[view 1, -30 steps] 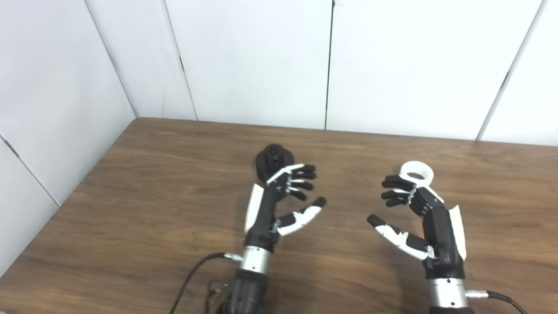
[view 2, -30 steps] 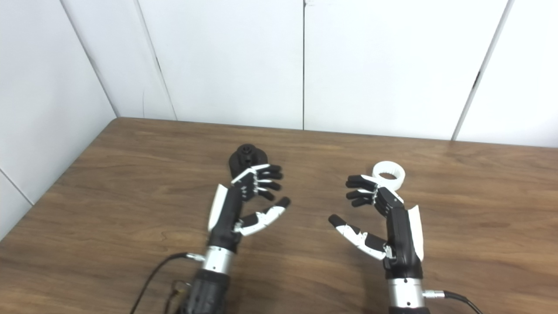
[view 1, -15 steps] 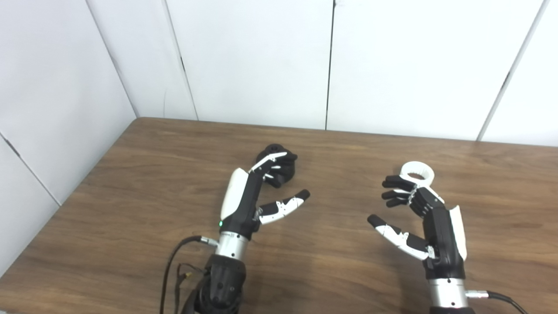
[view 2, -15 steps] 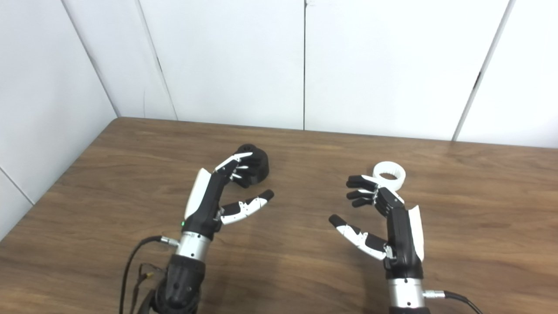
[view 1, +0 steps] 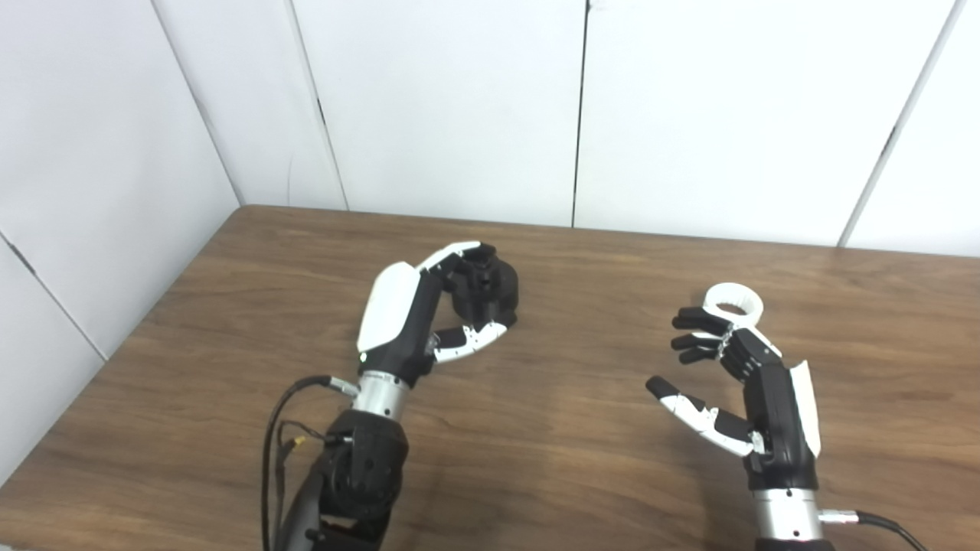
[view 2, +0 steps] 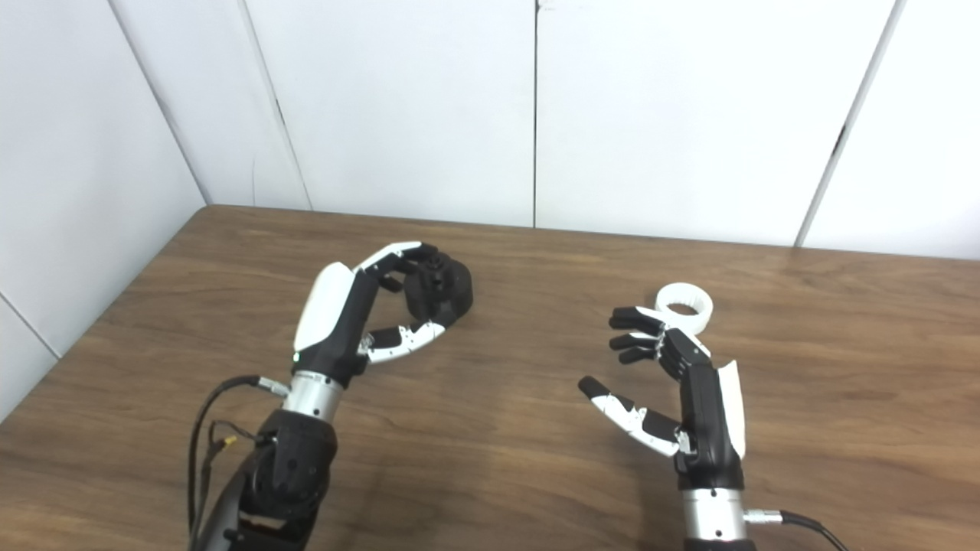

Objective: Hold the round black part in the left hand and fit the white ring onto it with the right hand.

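Now, left hand reached forward over the wooden table, back plate up and turned toward the left wall; fingers curled over the top and far side of the round black part, thumb held out above its near edge, not yet grasping it; the part still resting on the wood. Black part placed left of centre, well apart from the white ring, lying flat on the table at the right, hole upward. Right hand just on the near side of that ring, palm turned inward toward the middle; fingers loosely bent and spread, thumb stretched out to the left, empty and grasping nothing; fingertips close beside the ring's near-left rim, contact not clear. Cable looping down from the left wrist, another trailing off the right wrist at the bottom edge. White wall panels behind the table's far edge
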Action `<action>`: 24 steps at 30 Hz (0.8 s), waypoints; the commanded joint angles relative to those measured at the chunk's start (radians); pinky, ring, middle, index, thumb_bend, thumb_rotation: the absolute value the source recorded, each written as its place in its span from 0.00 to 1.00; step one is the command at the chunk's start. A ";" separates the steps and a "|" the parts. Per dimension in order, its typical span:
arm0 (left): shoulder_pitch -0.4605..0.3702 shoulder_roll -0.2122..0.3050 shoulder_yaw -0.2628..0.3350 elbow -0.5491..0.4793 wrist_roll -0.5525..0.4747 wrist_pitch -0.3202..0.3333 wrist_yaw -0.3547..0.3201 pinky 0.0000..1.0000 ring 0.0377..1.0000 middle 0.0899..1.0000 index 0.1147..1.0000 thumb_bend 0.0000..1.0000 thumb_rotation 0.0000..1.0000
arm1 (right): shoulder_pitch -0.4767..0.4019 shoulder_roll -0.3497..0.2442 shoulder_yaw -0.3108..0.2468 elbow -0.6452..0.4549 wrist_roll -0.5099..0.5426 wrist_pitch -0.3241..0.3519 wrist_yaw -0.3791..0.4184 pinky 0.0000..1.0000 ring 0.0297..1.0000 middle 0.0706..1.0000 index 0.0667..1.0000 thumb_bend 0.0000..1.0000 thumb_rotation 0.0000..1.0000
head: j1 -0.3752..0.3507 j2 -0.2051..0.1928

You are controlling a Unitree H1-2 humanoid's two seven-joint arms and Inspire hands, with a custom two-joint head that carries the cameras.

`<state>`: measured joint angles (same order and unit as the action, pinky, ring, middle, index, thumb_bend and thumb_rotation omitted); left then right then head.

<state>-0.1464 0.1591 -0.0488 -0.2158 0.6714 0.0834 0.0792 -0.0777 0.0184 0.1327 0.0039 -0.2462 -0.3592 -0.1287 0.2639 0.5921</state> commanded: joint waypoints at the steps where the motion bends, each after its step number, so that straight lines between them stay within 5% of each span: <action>1: -0.064 0.022 0.016 0.017 0.018 0.011 0.019 0.63 0.73 0.76 0.72 0.65 0.29 | 0.029 -0.013 -0.005 0.071 -0.022 -0.036 -0.008 0.50 0.57 0.65 0.66 0.69 0.08 | 0.001 0.001; 14: -0.155 0.069 0.011 0.157 0.054 0.025 0.055 0.62 0.75 0.79 0.74 0.70 0.38 | 0.034 -0.009 -0.006 0.067 -0.007 -0.034 -0.004 0.50 0.57 0.64 0.65 0.69 0.08 | -0.005 -0.003; 24: -0.235 0.102 -0.069 0.179 0.248 0.205 -0.002 0.66 0.87 0.89 0.82 0.83 0.53 | 0.036 -0.017 -0.009 0.059 -0.003 -0.030 0.001 0.49 0.56 0.64 0.65 0.68 0.08 | -0.006 -0.001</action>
<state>-0.3209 0.2354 -0.1158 -0.0330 0.8808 0.2672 0.0684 -0.0747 0.0186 0.1313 0.0038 -0.2412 -0.3606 -0.1283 0.2577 0.5906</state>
